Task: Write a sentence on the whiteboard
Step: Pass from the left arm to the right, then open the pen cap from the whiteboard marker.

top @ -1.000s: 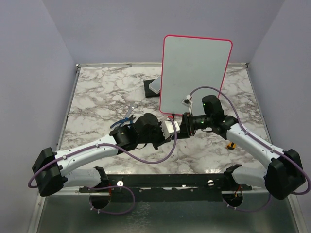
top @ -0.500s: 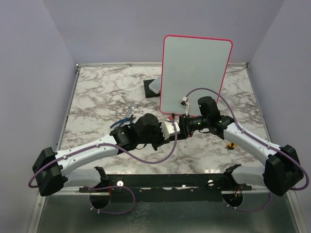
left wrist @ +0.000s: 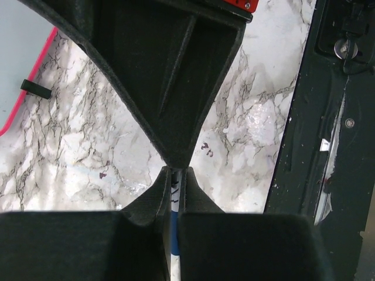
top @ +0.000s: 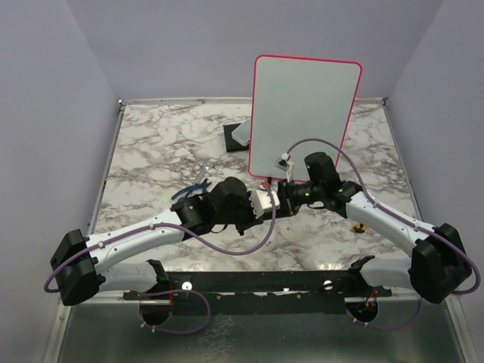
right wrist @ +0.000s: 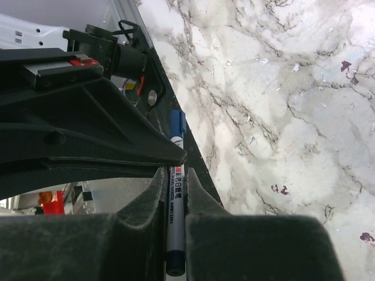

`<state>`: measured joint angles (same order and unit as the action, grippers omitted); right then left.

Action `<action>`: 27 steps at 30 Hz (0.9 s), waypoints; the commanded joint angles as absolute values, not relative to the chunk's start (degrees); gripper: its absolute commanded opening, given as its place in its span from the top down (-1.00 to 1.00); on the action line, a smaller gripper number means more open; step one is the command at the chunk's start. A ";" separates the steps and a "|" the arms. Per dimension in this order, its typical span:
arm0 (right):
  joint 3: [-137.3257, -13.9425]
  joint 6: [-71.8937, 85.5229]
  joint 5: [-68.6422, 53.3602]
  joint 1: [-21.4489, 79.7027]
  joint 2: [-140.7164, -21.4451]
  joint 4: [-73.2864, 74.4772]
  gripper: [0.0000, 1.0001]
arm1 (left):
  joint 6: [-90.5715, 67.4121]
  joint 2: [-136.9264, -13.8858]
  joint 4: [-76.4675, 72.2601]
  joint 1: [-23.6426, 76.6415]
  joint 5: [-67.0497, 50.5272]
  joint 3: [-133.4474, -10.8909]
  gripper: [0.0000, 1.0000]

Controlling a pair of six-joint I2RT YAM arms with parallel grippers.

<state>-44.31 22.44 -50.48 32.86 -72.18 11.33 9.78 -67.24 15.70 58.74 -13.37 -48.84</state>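
The whiteboard (top: 302, 113) stands upright at the back of the marble table, its red-framed corner (left wrist: 23, 93) also showing in the left wrist view. No sentence is in view on its pale face. A white marker (right wrist: 177, 193) with a blue cap (right wrist: 177, 123) hangs level above the table between the two arms. My left gripper (top: 270, 203) (left wrist: 174, 173) is shut on one part of the marker (left wrist: 173, 196). My right gripper (top: 282, 195) (right wrist: 174, 173) faces it, tip to tip, and is shut on the printed barrel.
A black-and-white eraser block (top: 239, 134) lies left of the board. A small orange-and-black object (top: 361, 227) sits on the table (top: 151, 151) under the right forearm. A blue piece (top: 198, 185) sticks up by the left wrist. A black rail (top: 257, 281) runs along the near edge.
My right gripper has closed onto the marker, and its wrist has shifted slightly left toward the left gripper. The left gripper has stayed shut and in place.
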 commanded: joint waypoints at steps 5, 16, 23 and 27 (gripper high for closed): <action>-38.75 27.00 -36.05 34.10 -63.62 3.12 0.99 | 5.95 -65.22 13.68 57.02 -5.94 -49.95 -0.75; -26.71 35.88 -23.41 34.10 -51.71 -26.51 0.99 | -27.66 -53.84 -5.77 45.16 3.01 -43.54 -0.98; -24.30 41.29 -21.70 34.10 -48.58 -41.67 0.99 | -46.60 -48.83 -14.82 41.92 8.11 -38.10 -0.98; -25.02 41.56 -21.07 34.10 -49.48 -43.68 0.99 | -52.85 -48.45 -19.98 41.38 5.97 -36.98 -0.98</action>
<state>-24.95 39.70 -23.40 33.80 -49.25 -36.38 -40.97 -49.71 -11.31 42.04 5.13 -37.91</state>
